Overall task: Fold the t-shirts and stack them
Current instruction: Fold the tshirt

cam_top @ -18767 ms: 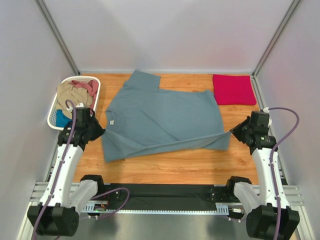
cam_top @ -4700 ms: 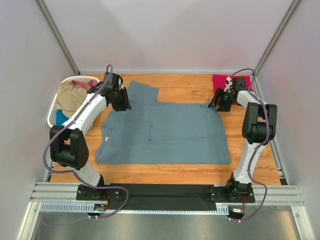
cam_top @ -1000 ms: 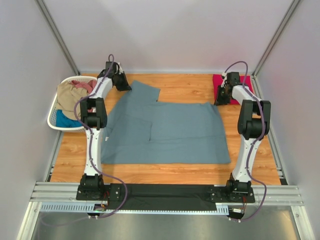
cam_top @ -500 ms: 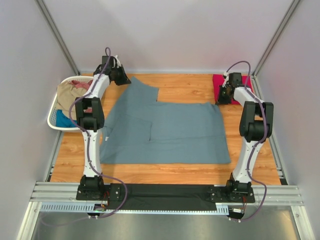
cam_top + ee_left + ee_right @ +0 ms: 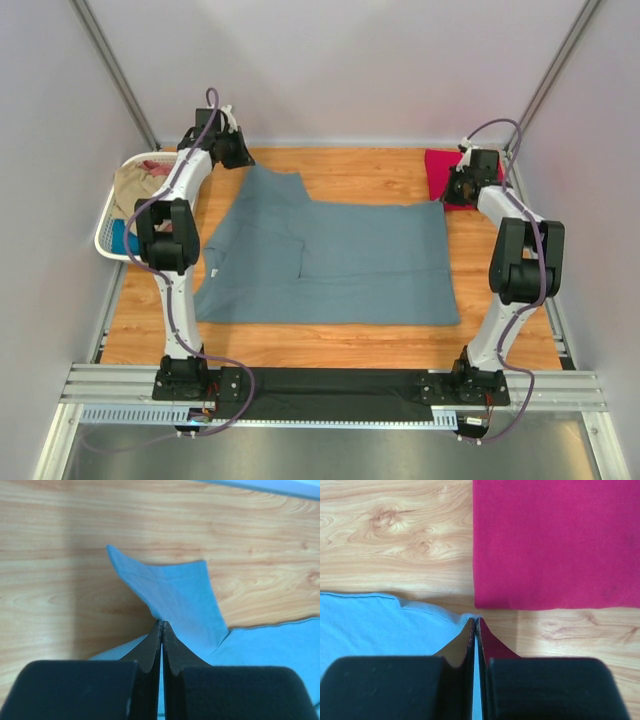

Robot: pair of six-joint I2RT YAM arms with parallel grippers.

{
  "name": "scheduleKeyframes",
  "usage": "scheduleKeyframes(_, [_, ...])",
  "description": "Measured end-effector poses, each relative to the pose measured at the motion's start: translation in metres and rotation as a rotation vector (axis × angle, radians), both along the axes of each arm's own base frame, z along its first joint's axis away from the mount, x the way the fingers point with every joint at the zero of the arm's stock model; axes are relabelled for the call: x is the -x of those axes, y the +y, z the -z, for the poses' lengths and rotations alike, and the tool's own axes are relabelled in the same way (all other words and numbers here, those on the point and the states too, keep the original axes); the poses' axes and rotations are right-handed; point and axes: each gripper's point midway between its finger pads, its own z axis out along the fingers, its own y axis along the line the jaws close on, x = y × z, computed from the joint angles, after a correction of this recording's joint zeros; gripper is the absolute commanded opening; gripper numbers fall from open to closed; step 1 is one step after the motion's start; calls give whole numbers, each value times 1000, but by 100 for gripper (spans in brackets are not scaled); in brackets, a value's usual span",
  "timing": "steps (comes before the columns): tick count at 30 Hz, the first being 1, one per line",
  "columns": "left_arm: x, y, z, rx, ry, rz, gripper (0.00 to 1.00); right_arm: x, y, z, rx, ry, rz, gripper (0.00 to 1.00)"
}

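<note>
Sleeve (image 5: 172, 592) of slate grey-blue t-shirt (image 5: 340, 260) pinched in left gripper (image 5: 161, 625); right gripper (image 5: 475, 622) clamps its corner beside crimson-pink t-shirt (image 5: 555, 540).

Top camera fixed above, behind my bases, looking down over whole table (image 5: 370, 165). Left wrist camera low, close on grey-blue shirt (image 5: 180, 595) far-left corner; right wrist camera close on its far-right corner beside crimson shirt (image 5: 555, 540). All share grey-blue shirt

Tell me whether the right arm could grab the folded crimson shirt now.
Probably not yet: the crimson shirt lies close by, uncovered, but the right end effector is shut on a corner of the grey-blue shirt.
</note>
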Motion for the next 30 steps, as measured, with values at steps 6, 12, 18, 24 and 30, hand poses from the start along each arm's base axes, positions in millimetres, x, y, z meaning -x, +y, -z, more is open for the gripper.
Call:
scheduleKeyframes(6, [26,9,14,-55,38,-4,0,8,-2,-4,13,-41,14,0])
scheduleKeyframes(12, [44,18,10,-97,30,-13,0,21,-4,-16,34,-103,30,0])
scheduleKeyframes(18, [65,26,5,-129,22,-27,0,32,-6,-26,44,-163,52,0])
scheduleKeyframes(24, [93,35,-1,-172,16,-48,0,44,-7,-33,40,-188,85,0])
scheduleKeyframes(30, [123,40,-9,-186,6,-60,0,63,-8,-30,31,-179,123,0])
